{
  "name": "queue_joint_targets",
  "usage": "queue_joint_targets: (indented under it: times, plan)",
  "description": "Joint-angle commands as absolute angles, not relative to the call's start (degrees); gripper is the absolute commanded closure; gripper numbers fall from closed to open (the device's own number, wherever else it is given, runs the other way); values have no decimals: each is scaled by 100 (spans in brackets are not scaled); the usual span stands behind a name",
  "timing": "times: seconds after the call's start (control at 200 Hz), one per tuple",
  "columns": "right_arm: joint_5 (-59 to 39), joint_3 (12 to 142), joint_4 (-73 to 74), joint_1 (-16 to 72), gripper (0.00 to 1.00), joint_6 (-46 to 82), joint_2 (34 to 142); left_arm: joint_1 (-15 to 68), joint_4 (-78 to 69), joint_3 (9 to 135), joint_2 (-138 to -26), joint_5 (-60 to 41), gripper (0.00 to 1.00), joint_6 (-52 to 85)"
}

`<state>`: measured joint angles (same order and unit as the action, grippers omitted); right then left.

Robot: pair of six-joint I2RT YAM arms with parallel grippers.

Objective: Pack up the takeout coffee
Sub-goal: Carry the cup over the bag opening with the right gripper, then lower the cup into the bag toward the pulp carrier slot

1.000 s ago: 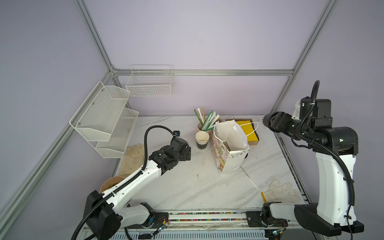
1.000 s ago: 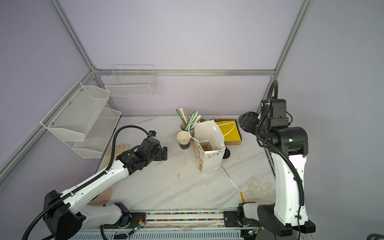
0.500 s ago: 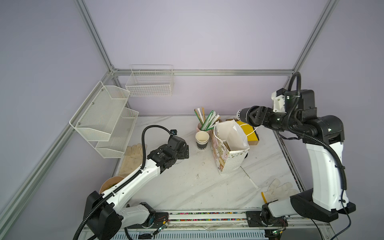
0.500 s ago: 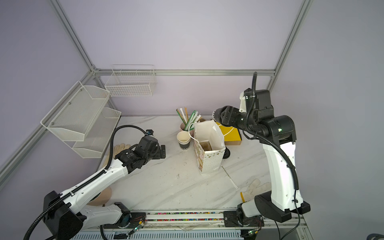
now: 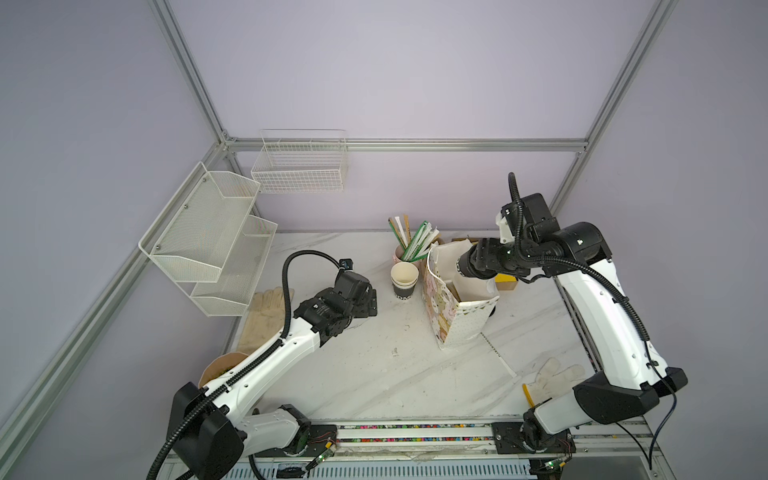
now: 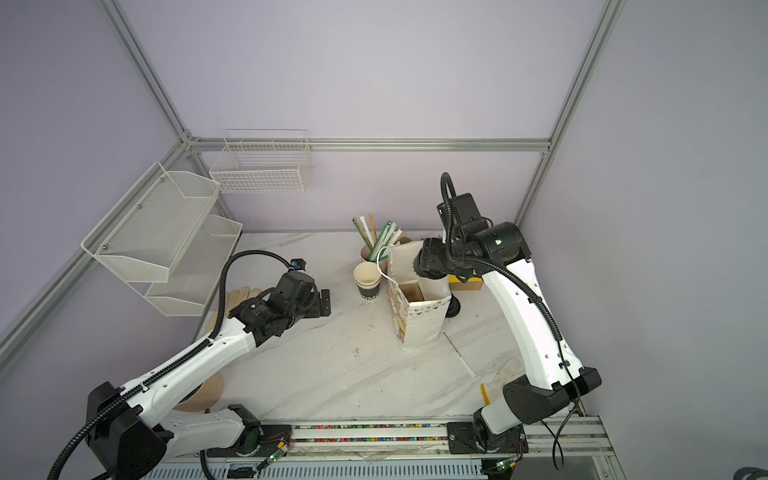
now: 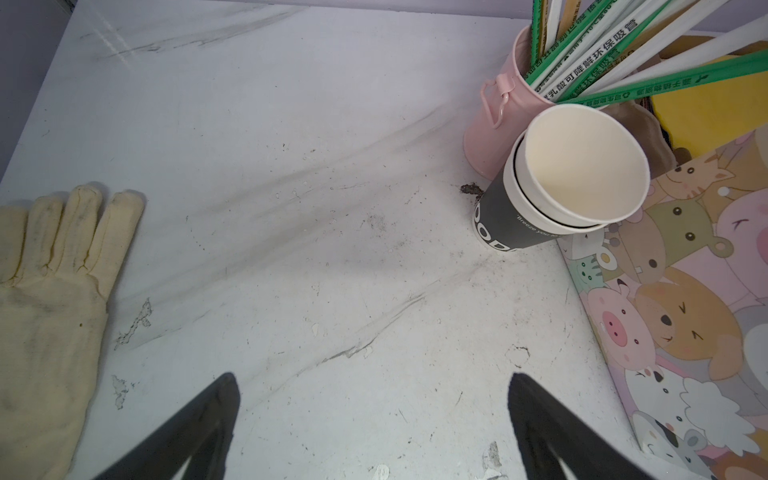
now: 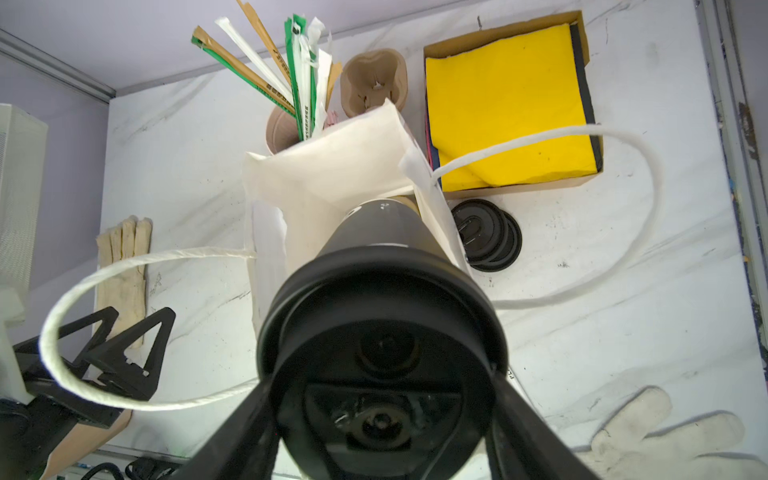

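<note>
The takeout coffee is a black cup under a black lid. My right gripper is shut on it at the lid's rim, one finger on each side. The cup's base points into the open mouth of the cartoon-printed paper bag. In both top views my right gripper hangs over the bag, which stands upright on the table. My left gripper is open and empty, well above bare table to the left of the bag.
A stack of black-and-white cups and a pink holder of straws stand left of the bag. A box of yellow napkins and a pulp carrier lie behind it, black lids at its right side. Gloves lie near both table sides.
My right arm has swung in from the right side with the cup and now holds it over the bag's mouth. The left arm has barely moved.
</note>
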<state>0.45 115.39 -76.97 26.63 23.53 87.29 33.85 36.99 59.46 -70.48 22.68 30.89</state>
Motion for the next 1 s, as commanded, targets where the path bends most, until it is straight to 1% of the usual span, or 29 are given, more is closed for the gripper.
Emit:
queue_joint_targets:
  times: [0.0,0.155,0.595,0.99]
  plan:
    - [120,11443,-7867,2808,32,2241,8873,3349,3542,6530,-6978,2232,0,3148]
    - [279,11333,-7876,3115,32,2219,9160,3349,3542,6521,-6978,2241,0,3154]
    - [341,10774,-7868,3315,32,2167,9334,3351,3586,6521,-6935,2181,0,3166]
    - [430,10437,-7861,3366,33,2163,9447,3358,3582,6520,-6603,2121,0,3192]
